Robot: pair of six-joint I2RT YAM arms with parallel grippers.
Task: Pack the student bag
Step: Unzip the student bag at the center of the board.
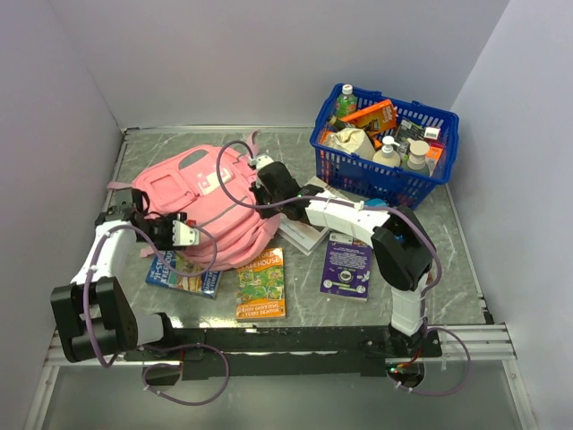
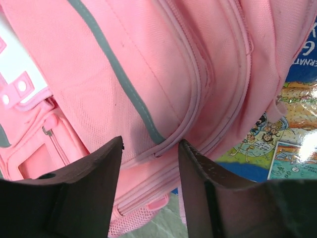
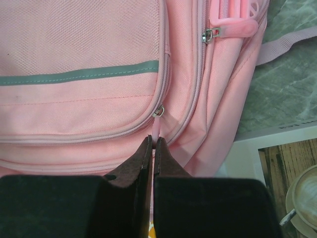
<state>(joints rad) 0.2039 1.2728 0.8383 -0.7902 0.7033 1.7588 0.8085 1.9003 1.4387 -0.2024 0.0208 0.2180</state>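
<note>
Soft pink fabric backpack [image 1: 210,202] flat on grey marbled table [image 1: 448,251], left of centre. Blue plastic basket [image 1: 376,179] at back right, apart from backpack; bottles, packets inside. Blue-covered picture book [image 1: 183,276] before backpack, far edge tucked under it. Orange paperback [image 1: 261,285] right of that, just before backpack. Purple booklet [image 1: 346,266] further right. Pale closed book [image 1: 304,235] beside backpack's right edge, beneath right arm. Left end effector [image 2: 150,148] over backpack's near-left side. Right end effector [image 3: 154,146] at backpack's right side, on pink zip pull [image 3: 157,126].
</note>
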